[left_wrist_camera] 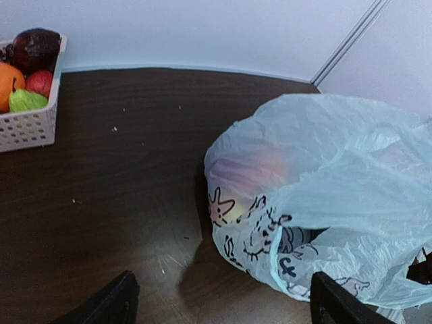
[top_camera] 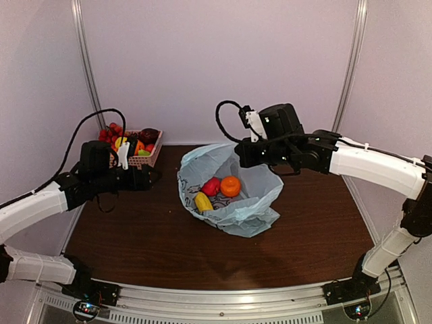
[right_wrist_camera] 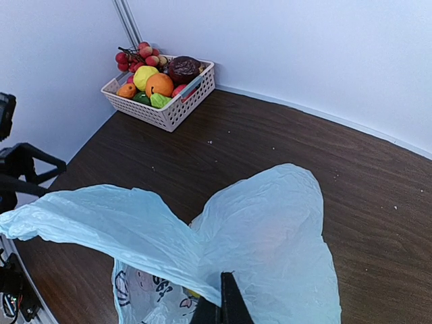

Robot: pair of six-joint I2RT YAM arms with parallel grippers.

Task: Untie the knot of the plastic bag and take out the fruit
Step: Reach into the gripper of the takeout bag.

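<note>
Right jaws pinched closed on rim of thin translucent light blue plastic bag (top_camera: 253, 202), standing open on dark worktop (top_camera: 135, 236) with red, orange, yellow toy fruit (top_camera: 230, 186) inside; left jaws wide, empty, left of bag.

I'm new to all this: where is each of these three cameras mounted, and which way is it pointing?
Top external: above and behind the arms, looking down on the table; both arms show.
Left wrist: on the left arm, facing across the table to the plastic bag; its open fingers show below.
Right wrist: over the bag, facing the basket in the far corner; its shut fingers pinch the bag.
Shared: both wrist views show bag and basket.
</note>
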